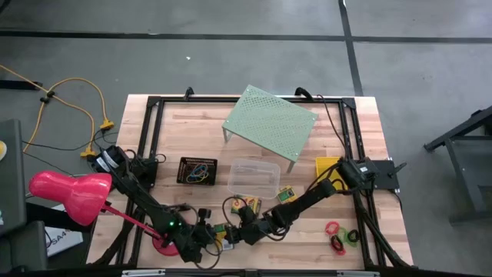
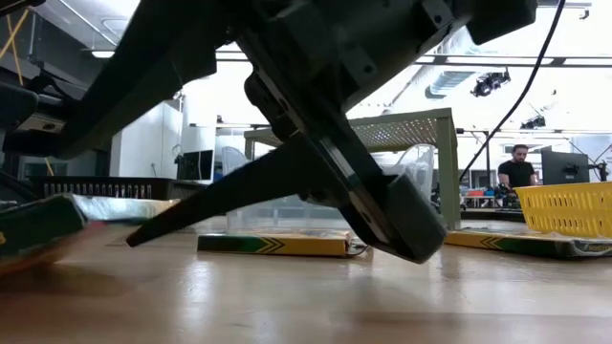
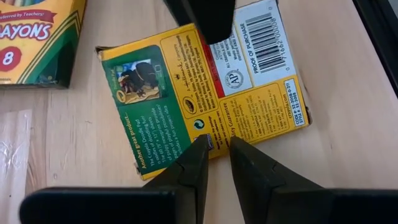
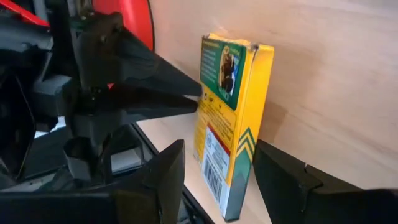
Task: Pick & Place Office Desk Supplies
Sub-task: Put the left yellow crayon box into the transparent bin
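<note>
Right gripper (image 4: 214,180) fingers are spreading wide around the crayon box (image 4: 233,118), its long axis running straight ahead between them; left gripper (image 3: 216,163), nearly closed, is touching the box's opposite edge.

I see a grey concrete floor (image 1: 231,46) around my wooden table (image 1: 384,154); behind it, a bright workshop with a person (image 2: 517,170) at a monitor (image 2: 564,167).
</note>
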Controlling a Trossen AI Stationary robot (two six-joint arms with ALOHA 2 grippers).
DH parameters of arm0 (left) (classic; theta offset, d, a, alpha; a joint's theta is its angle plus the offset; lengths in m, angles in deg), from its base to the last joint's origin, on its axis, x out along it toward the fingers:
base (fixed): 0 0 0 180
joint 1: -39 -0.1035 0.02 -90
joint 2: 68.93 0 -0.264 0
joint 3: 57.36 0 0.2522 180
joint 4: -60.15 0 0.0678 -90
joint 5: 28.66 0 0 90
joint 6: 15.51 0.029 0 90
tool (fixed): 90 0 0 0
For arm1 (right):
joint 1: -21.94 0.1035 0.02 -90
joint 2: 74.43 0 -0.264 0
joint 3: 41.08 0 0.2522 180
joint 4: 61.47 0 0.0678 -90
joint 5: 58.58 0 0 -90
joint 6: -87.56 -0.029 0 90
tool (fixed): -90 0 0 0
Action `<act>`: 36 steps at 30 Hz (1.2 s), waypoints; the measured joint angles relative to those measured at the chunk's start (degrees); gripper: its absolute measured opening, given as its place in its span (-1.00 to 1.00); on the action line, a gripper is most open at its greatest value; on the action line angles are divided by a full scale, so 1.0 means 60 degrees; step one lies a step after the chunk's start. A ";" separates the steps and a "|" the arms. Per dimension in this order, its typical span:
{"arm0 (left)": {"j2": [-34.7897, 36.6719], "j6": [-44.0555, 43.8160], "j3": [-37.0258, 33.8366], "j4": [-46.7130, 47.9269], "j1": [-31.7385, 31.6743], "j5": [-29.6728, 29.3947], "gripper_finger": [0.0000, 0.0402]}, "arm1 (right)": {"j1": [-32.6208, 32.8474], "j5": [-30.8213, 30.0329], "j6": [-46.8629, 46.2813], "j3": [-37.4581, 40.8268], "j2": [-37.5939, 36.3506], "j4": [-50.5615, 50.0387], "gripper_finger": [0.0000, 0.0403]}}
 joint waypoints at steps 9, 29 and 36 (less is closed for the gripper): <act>-0.0007 0.0000 -0.0007 -0.0018 0.0000 -0.0170 -0.68 | -0.0114 0.0188 0.0058 0.0000 0.0000 -0.0009 -0.15; -0.0033 0.0288 -0.0022 -0.0303 -0.0086 -0.0652 -0.68 | -0.0262 0.0371 0.0435 0.0000 0.0000 -0.0020 -0.58; -0.0033 0.0496 -0.0025 -0.0462 -0.0277 -0.0678 -0.68 | -0.0365 0.0409 0.0438 0.0000 0.0000 -0.0057 -0.58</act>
